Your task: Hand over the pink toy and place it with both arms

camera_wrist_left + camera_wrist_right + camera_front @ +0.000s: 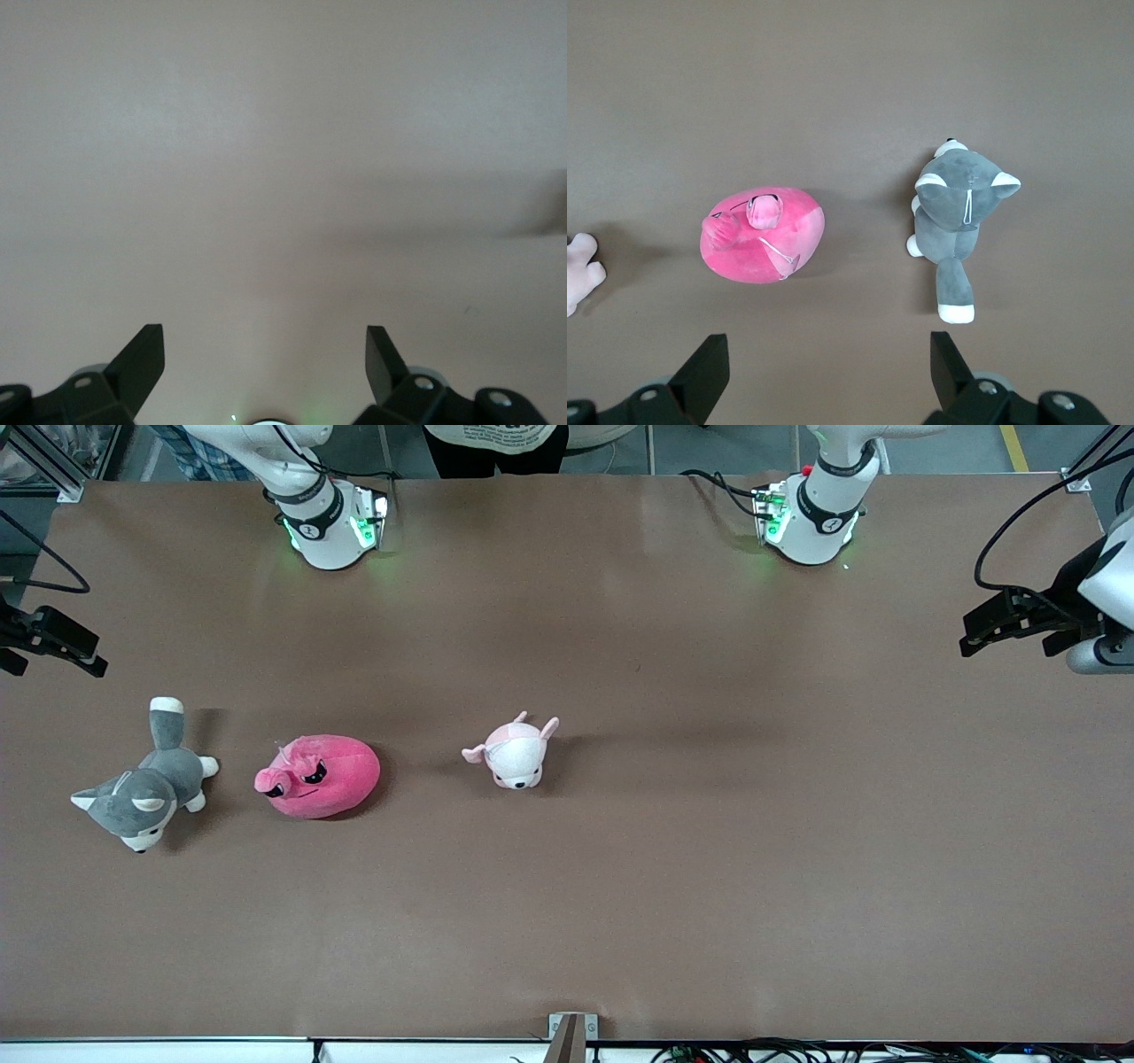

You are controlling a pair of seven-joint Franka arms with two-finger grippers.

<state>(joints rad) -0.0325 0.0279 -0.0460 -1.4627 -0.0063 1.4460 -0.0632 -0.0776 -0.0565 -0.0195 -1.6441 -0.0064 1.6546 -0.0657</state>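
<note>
The pink toy (319, 776) is a rounded hot-pink plush with angry black eyes. It lies on the brown table toward the right arm's end. The right wrist view looks down on the pink toy (764, 235) from above. My right gripper (53, 657) hangs high over the table's edge at the right arm's end. It stands open and empty (828, 343), well apart from the toy. My left gripper (1010, 642) waits high over the left arm's end of the table. It is open with only bare table under it (266, 335).
A grey-and-white husky plush (146, 781) (957, 221) lies beside the pink toy, closer to the right arm's end. A small pale pink-and-white animal plush (516, 753) lies near the table's middle. The two arm bases (328, 527) (811, 518) stand along the back edge.
</note>
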